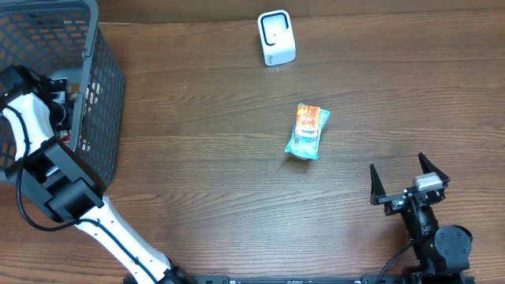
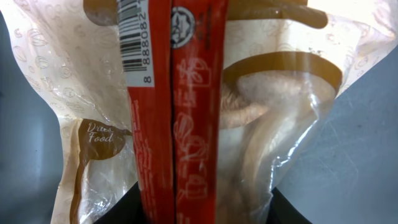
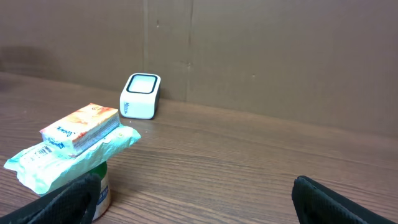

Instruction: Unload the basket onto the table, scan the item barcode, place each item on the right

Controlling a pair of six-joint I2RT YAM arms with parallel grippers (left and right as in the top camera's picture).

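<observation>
The left wrist view is filled by a clear and beige snack bag (image 2: 267, 106) with a red strip down its middle. A white barcode label (image 2: 134, 40) sits at the bag's upper left, facing the camera. My left gripper (image 2: 202, 208) has a black finger pressed against each side of the bag's lower end. From overhead the left arm (image 1: 35, 118) reaches into the grey basket (image 1: 102, 87), where gripper and bag are hidden. The white scanner (image 1: 276, 38) stands at the table's far edge. My right gripper (image 1: 410, 180) rests open near the front right, holding nothing.
A teal and orange packet (image 1: 308, 131) lies mid-table, between the scanner and the right gripper. In the right wrist view this packet (image 3: 74, 140) appears at the left, with a small green-banded container (image 3: 102, 186) below it and the scanner (image 3: 140, 95) behind.
</observation>
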